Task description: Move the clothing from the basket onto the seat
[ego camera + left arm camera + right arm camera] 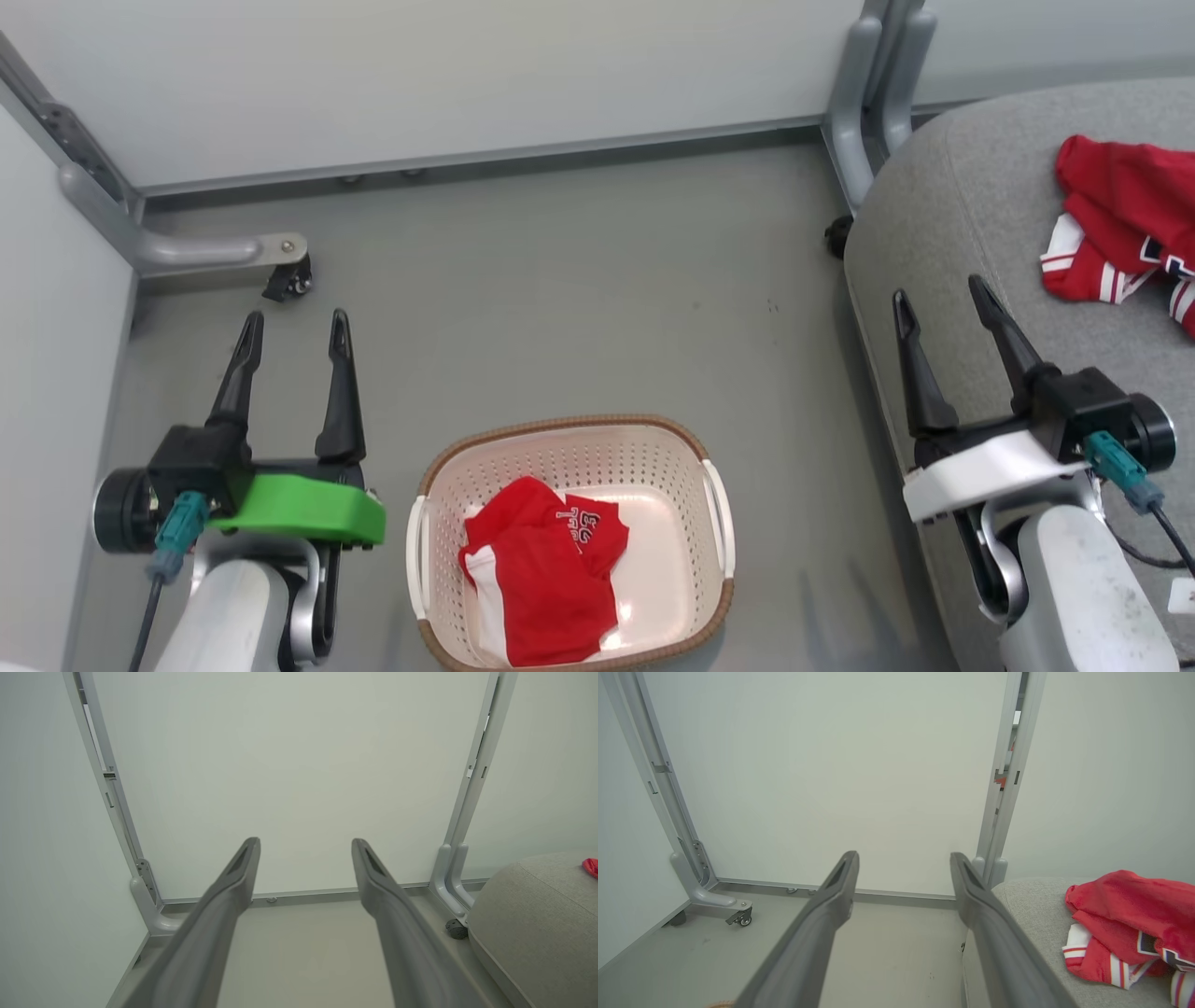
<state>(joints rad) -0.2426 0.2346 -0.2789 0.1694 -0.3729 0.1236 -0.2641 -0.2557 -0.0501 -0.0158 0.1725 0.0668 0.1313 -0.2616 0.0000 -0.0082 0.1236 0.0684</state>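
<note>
A cream perforated basket with a brown rim stands on the floor at the bottom centre of the head view. Inside it lies a red garment with white lettering. On the grey seat at the right rests a second red garment with white stripes, also seen as the striped garment on the seat. My left gripper is open and empty, left of the basket. My right gripper is open and empty over the seat's left edge. The seat shows beside my right gripper.
White partition panels on grey metal frames close off the back and left. A frame foot with a caster juts onto the grey floor at the left, and another caster sits by the seat's corner.
</note>
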